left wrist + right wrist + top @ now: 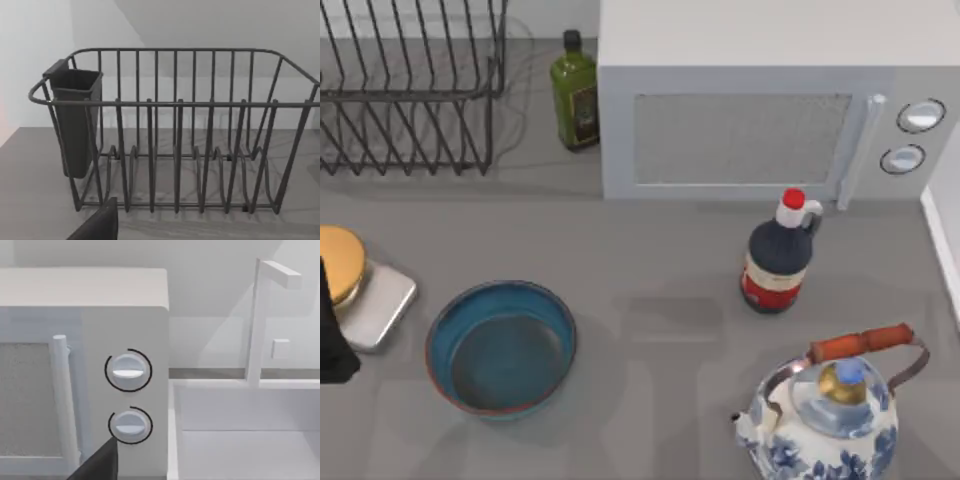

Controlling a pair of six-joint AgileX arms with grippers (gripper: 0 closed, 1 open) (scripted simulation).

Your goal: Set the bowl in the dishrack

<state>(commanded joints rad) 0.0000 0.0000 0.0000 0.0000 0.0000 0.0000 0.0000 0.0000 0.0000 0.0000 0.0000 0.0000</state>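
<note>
Bowl (501,347) sits upright on the table, untouched, well in front of the dishrack (410,90); my left arm waits beside it, aimed at the rack. Finger spread: cannot tell.

Dishrack (176,150) stands straight ahead of the left gripper, upright on the grey table (30,190), black wire frame with a row of prongs along its base. Dark cutlery cup (75,120) hangs on the rack's end wall, off to one side of the gripper's line. One dark finger (97,225) of the gripper shows close in, short of the rack.
</note>
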